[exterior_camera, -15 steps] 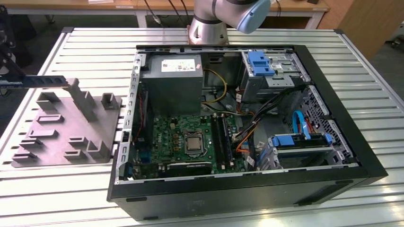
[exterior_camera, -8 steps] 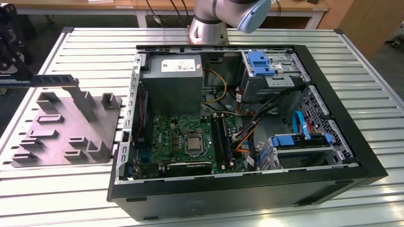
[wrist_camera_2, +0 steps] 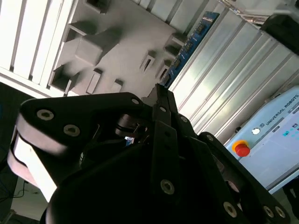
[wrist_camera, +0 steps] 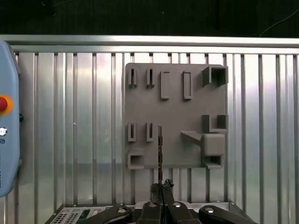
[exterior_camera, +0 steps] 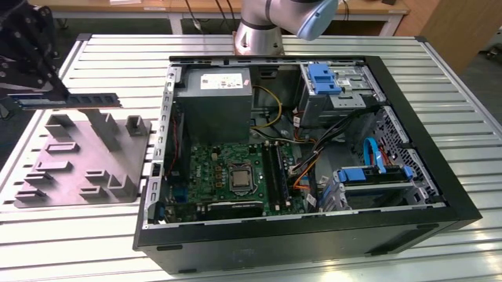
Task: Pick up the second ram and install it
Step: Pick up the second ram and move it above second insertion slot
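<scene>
Near the counter's [exterior_camera: 455,100] far corner on the exterior view's left, the gripper [exterior_camera: 35,96] holds the memory stick [exterior_camera: 79,100] level near its middle, so about half its length juts out on each side of the fingers above the far edge of the grey plate [exterior_camera: 79,170] with its upright blocks. The open computer case [exterior_camera: 314,247] lies well apart, across the middle of the counter. Inside it the motherboard [exterior_camera: 208,167] sits low beside the power supply [exterior_camera: 211,88], with loose cables [exterior_camera: 314,158] and blue drive brackets [exterior_camera: 325,76] crowding the side next to the memory slots [exterior_camera: 274,170]. In the second wrist view the stick [wrist_camera_2: 189,46] runs out from the gripper [wrist_camera_2: 161,91] over the plate [wrist_camera_2: 117,42], and a control pendant [wrist_camera_2: 273,130] sits on the counter beside the plate, apart from it. In the first wrist view the fingers [wrist_camera: 153,209] are pressed together on the stick [wrist_camera: 160,149], which shows edge-on as a thin strip across the plate's [wrist_camera: 173,116] edge nearest the gripper [wrist_camera: 161,191]. Pinched near its middle, the stick could, I judge, pivot or slip if it is jolted or brushes a block. A tilted stick would meet its slot crooked and might jam or strain its contacts. The case walls and the cables by the slots look like the main things in the way.
</scene>
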Robot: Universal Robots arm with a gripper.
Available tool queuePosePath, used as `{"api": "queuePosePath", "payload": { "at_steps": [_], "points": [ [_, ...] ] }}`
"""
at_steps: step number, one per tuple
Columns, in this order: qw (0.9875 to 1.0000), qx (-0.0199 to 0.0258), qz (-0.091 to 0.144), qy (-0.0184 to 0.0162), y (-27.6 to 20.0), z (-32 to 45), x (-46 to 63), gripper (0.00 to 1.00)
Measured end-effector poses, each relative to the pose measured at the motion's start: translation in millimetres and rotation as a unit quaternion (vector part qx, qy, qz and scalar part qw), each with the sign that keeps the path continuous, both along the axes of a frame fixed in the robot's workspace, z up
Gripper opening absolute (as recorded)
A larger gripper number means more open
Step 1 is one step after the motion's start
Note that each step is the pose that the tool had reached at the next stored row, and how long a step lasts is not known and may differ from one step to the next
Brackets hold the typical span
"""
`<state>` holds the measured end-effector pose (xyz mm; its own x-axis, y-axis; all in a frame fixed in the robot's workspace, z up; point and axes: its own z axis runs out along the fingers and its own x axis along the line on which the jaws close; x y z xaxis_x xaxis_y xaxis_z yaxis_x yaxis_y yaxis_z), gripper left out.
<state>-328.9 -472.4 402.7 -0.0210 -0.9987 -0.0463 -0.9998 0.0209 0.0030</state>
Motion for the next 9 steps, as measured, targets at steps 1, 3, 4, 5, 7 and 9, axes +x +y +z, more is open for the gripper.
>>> {"api": "queuePosePath", "payload": {
  "at_steps": [1,3,4,5,7,9],
  "points": [
    [1.0,0.0,0.0,0.0001,-0.3,0.0,4.5,0.11],
    [1.0,0.0,0.0,0.0003,-0.8,-0.1,13.4,0.11],
    [1.0,0.0,0.0,0.0004,-1.1,-0.1,18.0,0.11],
    [1.0,0.0,0.0,0.0006,-1.4,0.0,22.9,0.11],
    [1.0,0.0,0.0,0.0008,-2.0,0.0,31.9,0.11],
    [1.0,0.0,0.0,0.0011,-2.6,-0.1,40.9,0.11]
  ]
}}
